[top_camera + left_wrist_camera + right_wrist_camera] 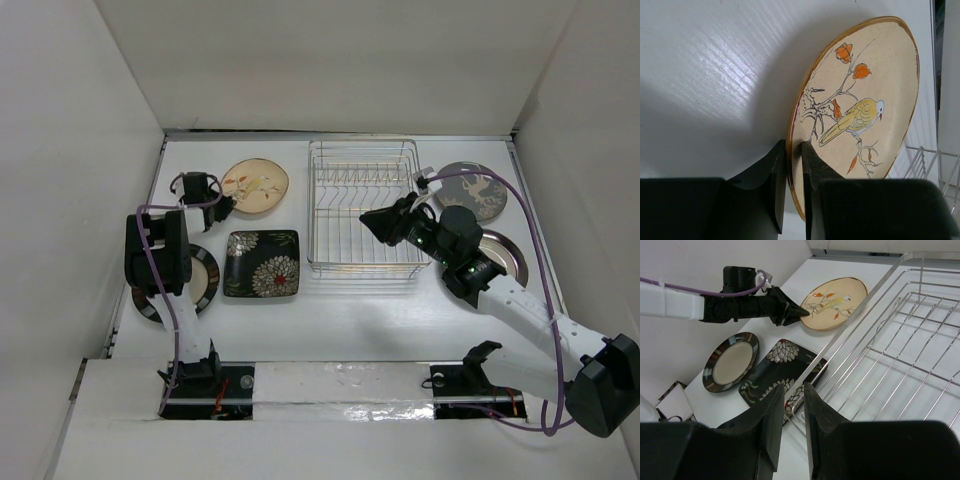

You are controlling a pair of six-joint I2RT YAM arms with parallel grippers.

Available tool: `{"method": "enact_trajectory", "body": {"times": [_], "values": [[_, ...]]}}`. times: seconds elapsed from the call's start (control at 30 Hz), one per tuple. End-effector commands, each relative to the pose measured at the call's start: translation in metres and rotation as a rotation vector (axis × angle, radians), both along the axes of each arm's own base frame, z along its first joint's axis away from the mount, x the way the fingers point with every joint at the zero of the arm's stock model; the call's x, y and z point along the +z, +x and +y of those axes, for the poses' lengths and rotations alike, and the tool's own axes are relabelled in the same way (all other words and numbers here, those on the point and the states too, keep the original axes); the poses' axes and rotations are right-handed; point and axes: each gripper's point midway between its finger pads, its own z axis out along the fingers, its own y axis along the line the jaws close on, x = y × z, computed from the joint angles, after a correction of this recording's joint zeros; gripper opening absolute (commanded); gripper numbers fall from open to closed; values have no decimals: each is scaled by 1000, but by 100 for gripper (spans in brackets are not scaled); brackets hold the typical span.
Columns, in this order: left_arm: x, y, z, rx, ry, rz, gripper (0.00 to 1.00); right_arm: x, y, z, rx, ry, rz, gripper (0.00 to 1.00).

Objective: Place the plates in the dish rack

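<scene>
Left gripper (794, 150): jaws closed on near rim of tan plate (860, 100). The plate sits just left of dish rack (312, 210) on worktop (350, 320); lying flat or tipped up, hard to say.

To do it well: lift by the rim, turn plate upright, lower it between two prongs.

Right gripper (795, 390): jaws slightly apart, empty, over the rack's middle.

Rack holds no plates.

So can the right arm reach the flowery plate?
Probably yes. The right gripper hovers over the dish rack, the black square plate lies bare beyond its wall, and the left gripper grips the tan plate.
</scene>
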Motion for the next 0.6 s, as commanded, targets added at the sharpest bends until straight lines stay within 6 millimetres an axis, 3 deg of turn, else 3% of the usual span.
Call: {"method": "enact_trajectory", "body": {"times": [0.0, 0.07, 0.1, 0.17, 0.27, 0.37, 0.4, 0.57], "values": [[-26, -26, 0, 9, 22, 94, 0, 25, -4, 4, 24, 44, -64, 28], [-25, -30, 6, 35, 24, 80, 0, 25, -5, 4, 24, 45, -63, 28], [-11, -24, 8, 46, 30, 22, 0, 25, -5, 4, 24, 45, -63, 27], [-4, -27, 10, 55, 36, -14, 0, 25, -4, 4, 21, 46, -64, 27], [35, -14, 10, 45, 55, -178, 0, 26, -4, 3, 18, 47, -68, 27], [49, -16, 10, 41, 38, -262, 0, 26, -4, 2, 15, 45, -70, 27], [68, -11, 8, 29, 32, -337, 0, 27, -4, 2, 13, 46, -71, 27], [100, -7, 12, 30, 11, -474, 0, 24, -1, 2, 5, 39, -68, 27]]}}
